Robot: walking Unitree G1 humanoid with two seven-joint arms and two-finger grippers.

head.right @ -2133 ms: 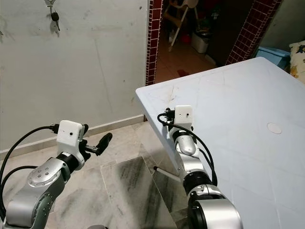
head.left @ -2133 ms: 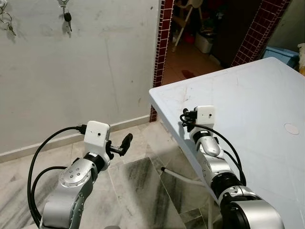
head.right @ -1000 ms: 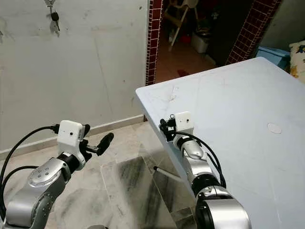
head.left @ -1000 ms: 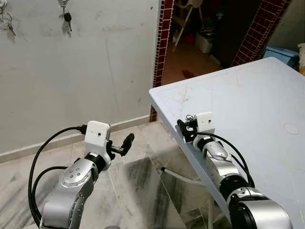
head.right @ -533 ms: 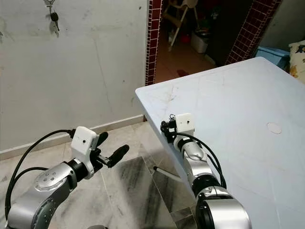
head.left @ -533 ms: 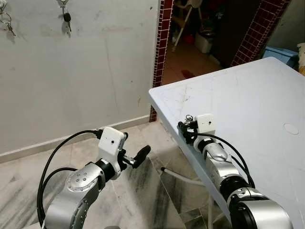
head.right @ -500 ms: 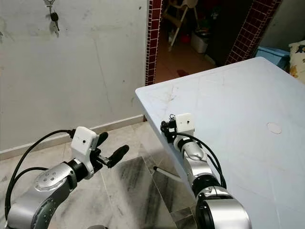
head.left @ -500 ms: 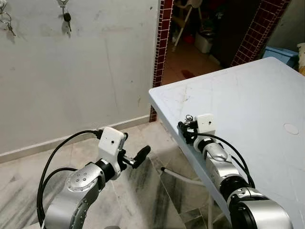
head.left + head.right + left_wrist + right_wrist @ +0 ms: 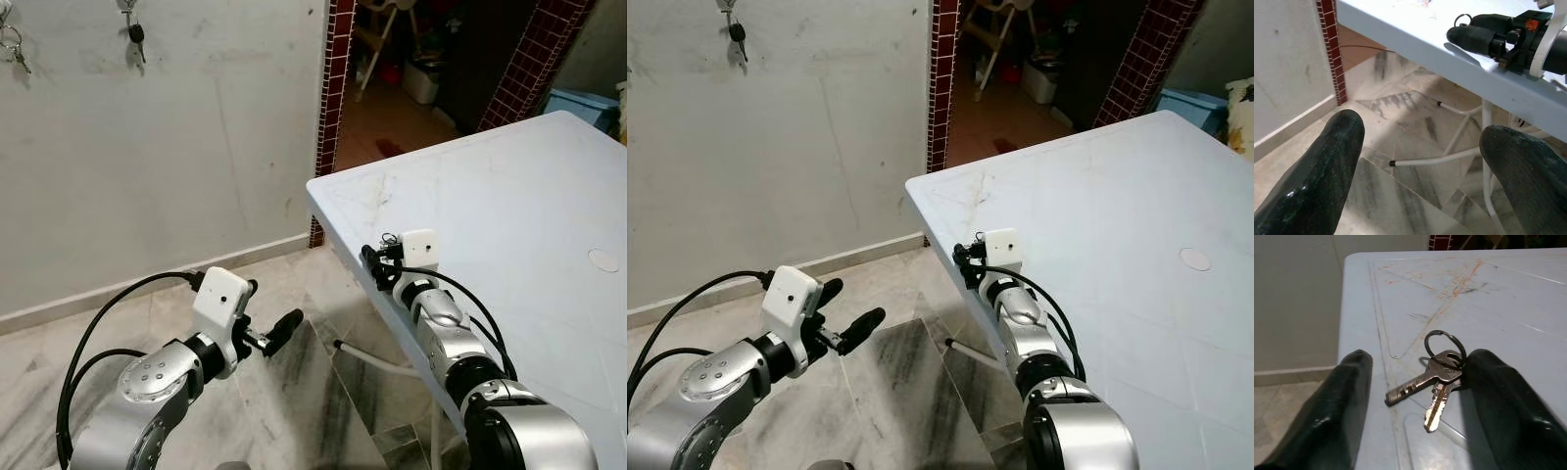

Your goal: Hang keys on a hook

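right pincer (image 9: 1415, 396) released, astride keys (image 9: 1437, 374) on desk (image 9: 1097, 215) | key blades point back toward me; ring lies farther ahead | left pincer (image 9: 269, 328) released, well apart

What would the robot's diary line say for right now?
right gripper: open around keys on table | left gripper: open, over floor | keys: not lifted yet

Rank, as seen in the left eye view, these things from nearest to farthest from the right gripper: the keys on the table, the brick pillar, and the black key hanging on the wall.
1. Keys: on the table near its edge, between the right gripper's open fingers.
2. Brick pillar: behind the table's corner, beside the doorway.
3. Black key: high on the wall, far to the robot's left.
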